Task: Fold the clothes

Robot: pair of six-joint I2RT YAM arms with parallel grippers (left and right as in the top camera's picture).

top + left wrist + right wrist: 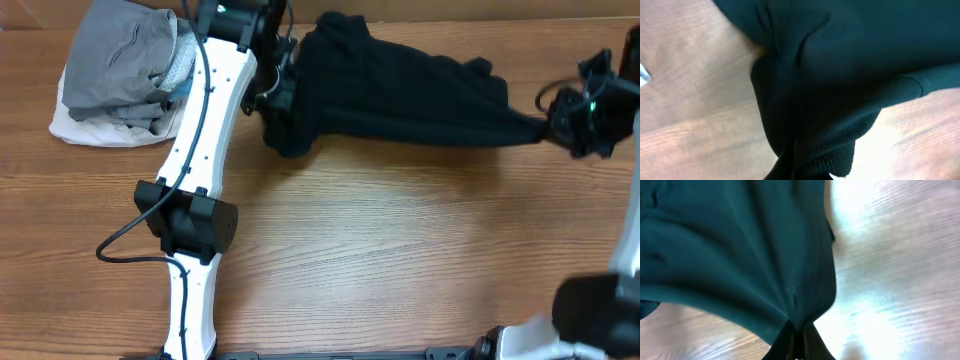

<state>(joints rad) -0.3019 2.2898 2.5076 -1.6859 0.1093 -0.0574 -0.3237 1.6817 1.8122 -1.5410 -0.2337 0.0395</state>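
The soft black fabric garment point(400, 95) stretches, bunched, across the far side of the wooden table point(400, 250). The left gripper point(272, 100) is clenched on one end and the right gripper point(552, 125) pinches the other. A pile of grey and white garments point(120, 75) sits at the far left corner.

The clothes point(400, 95) are soft, matt black cloth, finely ribbed along one hem. The table point(400, 250) is smooth wood grain with a faint sheen. The left arm point(205, 110) has a glossy white plastic shell with matt black joints. The folded pile point(125, 60) is matt grey cloth.
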